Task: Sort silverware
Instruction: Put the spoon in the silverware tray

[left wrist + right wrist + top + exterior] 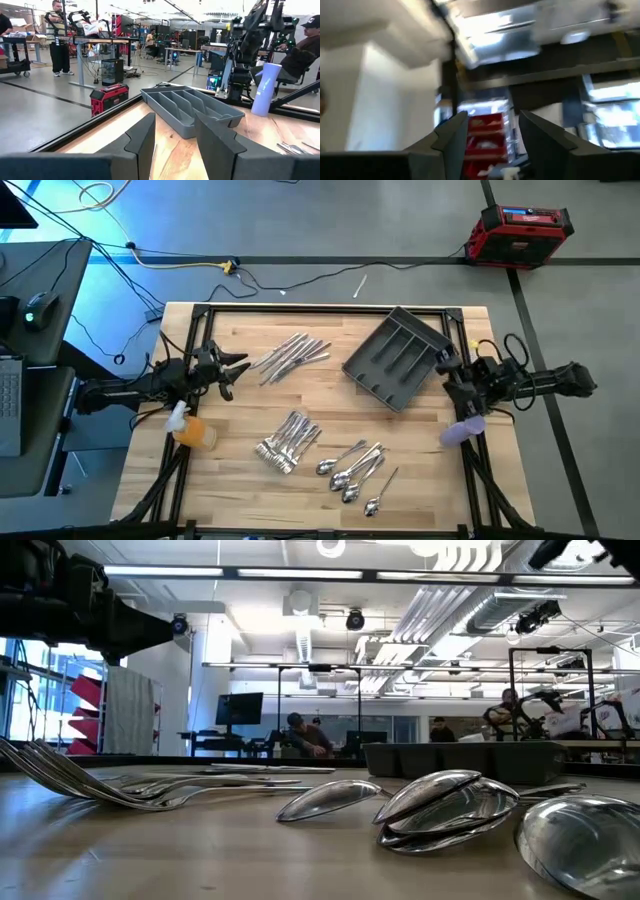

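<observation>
The wooden tabletop (230, 470) carries the silverware in three separate groups, all lying loose and none in the grey tray (398, 356). Taking the tray as the reference: it sits tilted near the far right corner of the tabletop, its compartments holding nothing visible. The knives (290, 356) lie fanned out to the left of the tray, well apart from it. The forks (288, 442) are bunched nearer the front edge, diagonally down-left of the tray. The spoons (355, 468) are scattered directly in front of the tray, closer to the front edge, some overlapping each other. The left claw (238, 366) hangs above the left side of the tabletop, far left of the tray and just beside the knife handles; its wrist view shows its fingers (145, 140) spread with a gap between them, holding nothing. The right claw (448, 372) sits just beside the tray's right edge; its wrist view, pointing up at the ceiling, shows its fingers (451, 135) also spread and empty. An orange spray bottle stands on the left edge of the tabletop, far from the tray, and a lavender cup (462, 428) stands just in front of the tray's right end. A red case (522, 230) rests on the floor beyond the tray. People are seated and standing in the room behind.
</observation>
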